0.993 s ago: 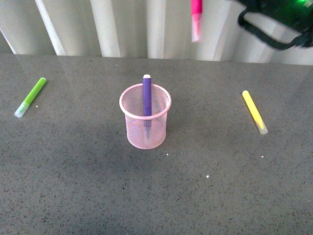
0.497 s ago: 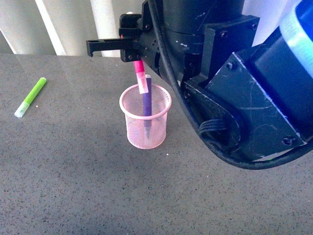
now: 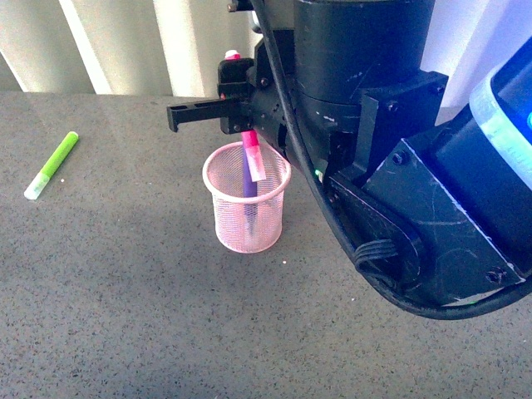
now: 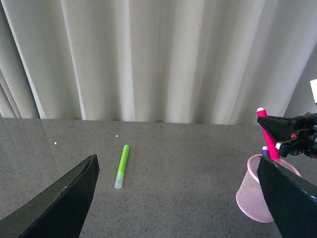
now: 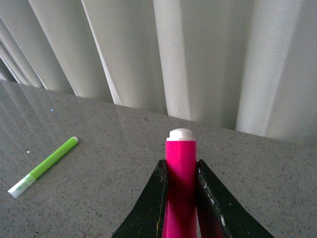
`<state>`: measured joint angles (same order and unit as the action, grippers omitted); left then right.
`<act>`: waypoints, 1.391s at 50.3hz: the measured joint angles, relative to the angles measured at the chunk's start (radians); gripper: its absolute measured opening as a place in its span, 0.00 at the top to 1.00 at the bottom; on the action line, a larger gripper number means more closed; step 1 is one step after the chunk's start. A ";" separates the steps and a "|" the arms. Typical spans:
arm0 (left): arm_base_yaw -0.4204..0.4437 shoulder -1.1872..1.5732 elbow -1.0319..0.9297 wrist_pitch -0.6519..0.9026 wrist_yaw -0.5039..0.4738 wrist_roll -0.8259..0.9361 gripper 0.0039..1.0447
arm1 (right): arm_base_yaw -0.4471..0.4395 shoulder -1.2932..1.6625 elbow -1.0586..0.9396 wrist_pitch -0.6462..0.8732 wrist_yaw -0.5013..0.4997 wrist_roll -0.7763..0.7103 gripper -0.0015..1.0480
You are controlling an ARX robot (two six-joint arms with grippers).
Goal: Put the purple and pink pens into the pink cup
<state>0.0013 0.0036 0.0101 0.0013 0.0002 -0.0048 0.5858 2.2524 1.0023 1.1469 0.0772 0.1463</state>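
one green marker (image 3: 51, 165) lies far left on the bench (image 3: 125, 291), out of your way. your left gripper (image 4: 177, 166) is wide open and empty. the purple pen (image 3: 248, 188) stands in the pink cup (image 3: 229, 224). your right gripper (image 5: 181, 173) pinches the pink pen (image 3: 252, 151), its low end inside the rim. next: let go softly.

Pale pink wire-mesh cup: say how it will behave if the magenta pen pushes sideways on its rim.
Probably light: the pale pink wire-mesh cup has see-through walls, so it may slide on the smooth grey tabletop. Its base looks narrower than its rim, so a high push might tip it.
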 joint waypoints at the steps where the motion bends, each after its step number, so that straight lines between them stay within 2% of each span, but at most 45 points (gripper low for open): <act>1: 0.000 0.000 0.000 0.000 0.000 0.000 0.06 | -0.002 0.002 -0.003 0.000 -0.001 0.000 0.89; 20: 0.000 0.000 0.000 0.000 0.000 0.000 0.06 | 0.006 0.014 -0.006 0.010 -0.017 0.000 0.89; 22: 0.000 0.000 0.000 0.000 0.000 0.000 0.06 | 0.006 0.015 -0.006 0.010 -0.021 0.000 0.83; 28: 0.000 0.000 0.000 0.000 0.000 0.000 0.06 | 0.002 0.015 -0.006 0.010 -0.023 0.000 0.58; 42: 0.000 0.000 0.000 0.000 0.000 0.000 0.06 | -0.014 0.015 -0.011 0.010 -0.030 0.000 0.16; 47: 0.000 0.000 0.000 0.000 0.000 0.000 0.06 | -0.020 0.014 -0.018 0.016 -0.030 0.003 0.05; 58: 0.000 0.000 0.000 0.000 0.000 0.000 0.06 | -0.095 -0.164 -0.167 0.076 -0.005 -0.013 0.07; 65: 0.000 0.000 0.000 0.000 0.000 0.000 0.06 | -0.214 -0.445 -0.359 0.109 -0.016 -0.043 0.07; 70: 0.000 0.000 0.000 0.000 0.000 0.000 0.06 | -0.347 -0.671 -0.517 0.084 -0.072 -0.034 0.07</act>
<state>0.0013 0.0036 0.0101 0.0013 0.0002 -0.0048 0.2386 1.5814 0.4850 1.2304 0.0051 0.1123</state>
